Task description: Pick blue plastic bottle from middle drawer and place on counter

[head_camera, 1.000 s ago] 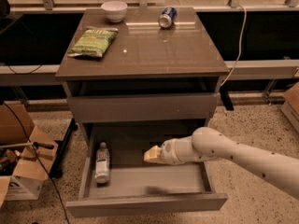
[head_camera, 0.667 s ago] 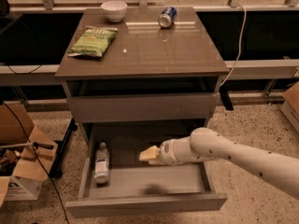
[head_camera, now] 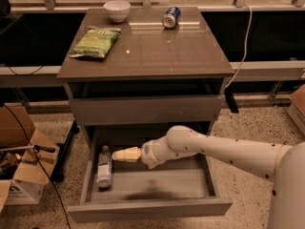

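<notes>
The blue plastic bottle lies lengthwise along the left wall of the open middle drawer, its dark grey cap toward the back. My gripper with its cream-coloured fingers hangs over the drawer, just right of the bottle's cap end and above it, apart from the bottle. The white arm reaches in from the lower right. The counter is the glossy grey-brown cabinet top above.
On the counter lie a green chip bag, a white bowl and a blue soda can. A taller shut drawer front sits above the open drawer. Cardboard boxes stand on the floor at left.
My gripper has moved left across the drawer toward the bottle's cap end. The bottle has not moved.
</notes>
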Controlling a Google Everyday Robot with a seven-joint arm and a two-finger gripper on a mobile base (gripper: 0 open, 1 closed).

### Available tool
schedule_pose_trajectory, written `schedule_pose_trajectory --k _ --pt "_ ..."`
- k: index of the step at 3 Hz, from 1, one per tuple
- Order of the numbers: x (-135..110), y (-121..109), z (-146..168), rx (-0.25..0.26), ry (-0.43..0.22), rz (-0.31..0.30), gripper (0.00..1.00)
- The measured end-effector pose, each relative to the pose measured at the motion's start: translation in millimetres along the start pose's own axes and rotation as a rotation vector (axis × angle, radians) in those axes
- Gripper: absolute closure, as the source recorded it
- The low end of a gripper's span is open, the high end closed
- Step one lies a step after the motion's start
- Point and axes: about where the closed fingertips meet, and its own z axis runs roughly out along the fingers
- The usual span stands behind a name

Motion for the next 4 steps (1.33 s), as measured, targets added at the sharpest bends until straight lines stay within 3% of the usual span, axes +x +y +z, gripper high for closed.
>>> schedule_pose_trajectory --k 1,2,4 --pt "1.8 9.7 9.9 -0.006 0.018 -0.016 0.0" --pt "-1.5 11.9 21.9 0.045 0.008 -0.007 0.0" --pt "-35.7 34.9 93.7 0.124 -0.052 -0.034 0.0"
